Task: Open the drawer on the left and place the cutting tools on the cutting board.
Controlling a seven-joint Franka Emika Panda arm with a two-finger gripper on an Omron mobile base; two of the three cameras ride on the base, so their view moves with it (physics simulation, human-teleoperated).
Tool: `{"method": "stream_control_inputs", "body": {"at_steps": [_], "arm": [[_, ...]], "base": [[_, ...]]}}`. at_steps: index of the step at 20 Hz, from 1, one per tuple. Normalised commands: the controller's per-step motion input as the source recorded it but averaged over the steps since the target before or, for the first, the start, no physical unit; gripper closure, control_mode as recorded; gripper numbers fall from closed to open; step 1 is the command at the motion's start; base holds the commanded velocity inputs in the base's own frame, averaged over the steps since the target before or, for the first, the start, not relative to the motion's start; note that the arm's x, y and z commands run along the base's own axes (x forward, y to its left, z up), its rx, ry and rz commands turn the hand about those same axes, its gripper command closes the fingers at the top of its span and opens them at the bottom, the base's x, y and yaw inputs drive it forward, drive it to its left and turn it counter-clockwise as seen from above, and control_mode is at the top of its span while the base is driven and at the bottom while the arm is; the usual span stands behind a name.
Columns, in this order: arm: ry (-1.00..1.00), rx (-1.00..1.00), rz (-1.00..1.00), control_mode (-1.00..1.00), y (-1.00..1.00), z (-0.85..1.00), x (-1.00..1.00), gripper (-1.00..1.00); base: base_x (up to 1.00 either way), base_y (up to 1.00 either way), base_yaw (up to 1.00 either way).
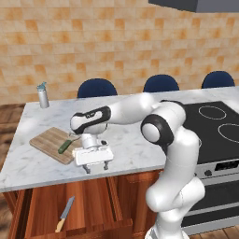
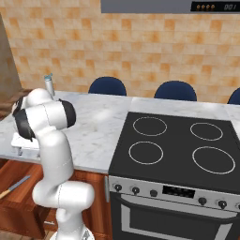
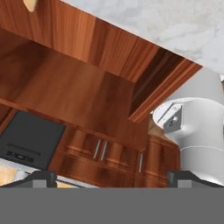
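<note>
The drawer (image 1: 93, 200) under the counter's left end stands pulled out. A knife (image 1: 65, 214) with a grey blade and tan handle lies on its floor; it also shows in the right base view as the knife (image 2: 14, 186). The cutting board (image 1: 46, 142) rests on the marble counter at the left. On its near end lies the green-handled peeler (image 1: 64, 147). My gripper (image 1: 95, 165) hangs open and empty over the counter's front edge, right of the board and above the drawer. In the hand view the gripper (image 3: 113, 179) looks down into the drawer (image 3: 65, 87), and the knife's tan handle tip (image 3: 30, 4) peeks in at the top left.
A grey bottle (image 1: 43, 94) stands at the counter's back left corner. The black stove (image 1: 219, 121) with its oven fills the right side. Blue chairs (image 1: 96, 87) line the far side of the counter. My own white arm rises just right of the drawer.
</note>
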Motion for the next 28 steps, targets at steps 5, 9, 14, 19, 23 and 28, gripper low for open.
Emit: {"method": "stream_control_inputs", "body": {"at_steps": [5,9,14,19,23,28], "arm": [[-0.07,0.0,0.0,-1.0,0.27,-0.07,-0.33,-1.0],[-0.12,0.0,0.0,-1.0,0.4,-0.04,-0.26,-1.0],[-0.1,0.0,0.0,-1.0,0.33,-0.13,-0.05,-1.0],[-0.03,0.0,0.01,-1.0,0.27,-0.09,-0.12,-1.0],[-0.11,0.0,0.0,-1.0,0.35,-0.13,0.0,-1.0],[-0.13,0.0,-0.02,-1.0,0.35,-0.07,0.0,-1.0]], "base": [[0.0,0.0,0.0],[0.0,0.0,0.0],[0.0,0.0,0.0],[0.0,0.0,0.0],[0.0,0.0,0.0],[0.0,0.0,0.0]]}}
